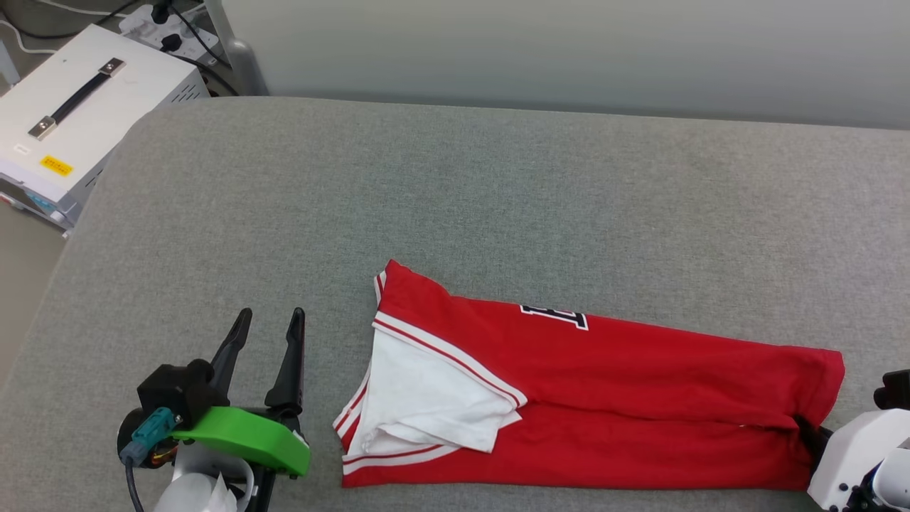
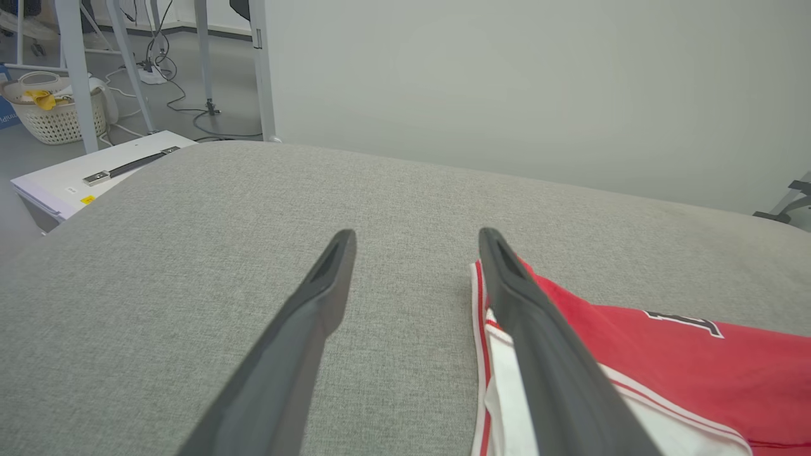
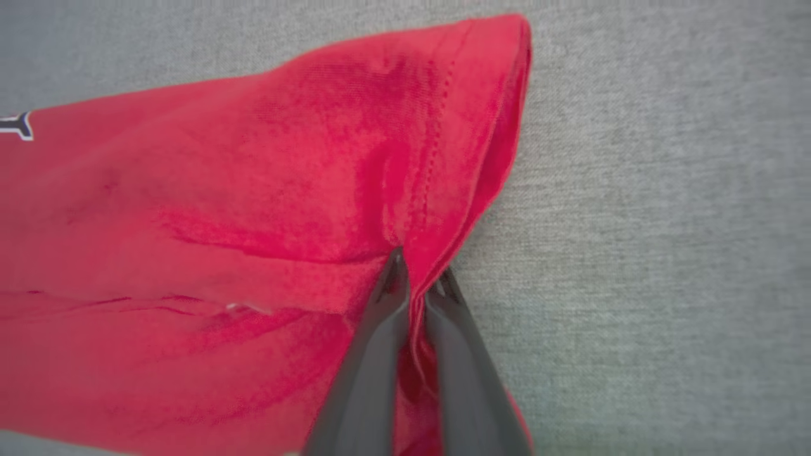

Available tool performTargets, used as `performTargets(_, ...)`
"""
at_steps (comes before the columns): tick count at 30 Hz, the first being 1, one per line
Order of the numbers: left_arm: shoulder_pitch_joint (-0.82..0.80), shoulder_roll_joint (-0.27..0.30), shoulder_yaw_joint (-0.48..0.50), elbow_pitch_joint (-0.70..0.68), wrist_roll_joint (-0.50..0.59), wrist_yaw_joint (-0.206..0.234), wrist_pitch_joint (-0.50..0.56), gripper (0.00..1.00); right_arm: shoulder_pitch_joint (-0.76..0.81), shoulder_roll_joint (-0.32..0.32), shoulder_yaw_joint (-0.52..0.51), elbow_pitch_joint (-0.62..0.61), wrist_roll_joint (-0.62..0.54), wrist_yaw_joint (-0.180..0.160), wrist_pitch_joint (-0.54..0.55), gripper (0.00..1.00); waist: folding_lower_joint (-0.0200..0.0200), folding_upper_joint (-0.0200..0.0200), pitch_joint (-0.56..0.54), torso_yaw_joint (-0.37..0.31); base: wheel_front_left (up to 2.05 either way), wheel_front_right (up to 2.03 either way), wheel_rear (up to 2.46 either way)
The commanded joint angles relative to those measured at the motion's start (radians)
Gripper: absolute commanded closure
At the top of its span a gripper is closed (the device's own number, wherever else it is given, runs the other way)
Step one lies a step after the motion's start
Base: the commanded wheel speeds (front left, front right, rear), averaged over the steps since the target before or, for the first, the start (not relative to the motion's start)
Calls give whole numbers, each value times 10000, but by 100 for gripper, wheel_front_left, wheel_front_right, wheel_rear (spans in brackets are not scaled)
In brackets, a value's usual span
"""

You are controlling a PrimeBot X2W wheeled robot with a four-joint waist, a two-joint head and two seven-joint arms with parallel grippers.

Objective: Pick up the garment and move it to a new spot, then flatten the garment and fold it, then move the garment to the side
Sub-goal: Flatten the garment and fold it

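Red jersey shirt [image 1: 640, 398] with a white short sleeve and striped trim lies folded lengthwise on grey woven fabric surface [image 1: 498, 178], lower centre to lower right of head view. Partial black numeral at its upper edge. Right gripper [image 3: 419, 278]: jaws pinched together on the red hem at the shirt's right end. Left gripper [image 1: 271, 316]: jaws apart, nothing between them, lower left, near the sleeve end. White box with black handle [image 1: 78, 114] sits upper left, off the surface.
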Motion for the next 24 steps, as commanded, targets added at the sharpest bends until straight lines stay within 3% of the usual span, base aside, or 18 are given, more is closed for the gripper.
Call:
performTargets(1, 200, -62, 51, -37, 79, -62, -57, 0, 82, -47, -44, 54, -27, 67, -41, 100, 0, 120, -193, -69, 0, 0, 0)
performTargets(11, 367, -100, -427, -344, 350, -98, -57, 0, 8, -776, -1819, 108, -1002, 67, -240, 100, 0, 120, -423, -280, 0, 0, 0)
performTargets(24, 888, -272, -510, -705, 464, -100, -57, 0, 768, 34, -1381, -2032, -762, 67, 695, 100, 0, 120, -1094, -270, 0, 0, 0)
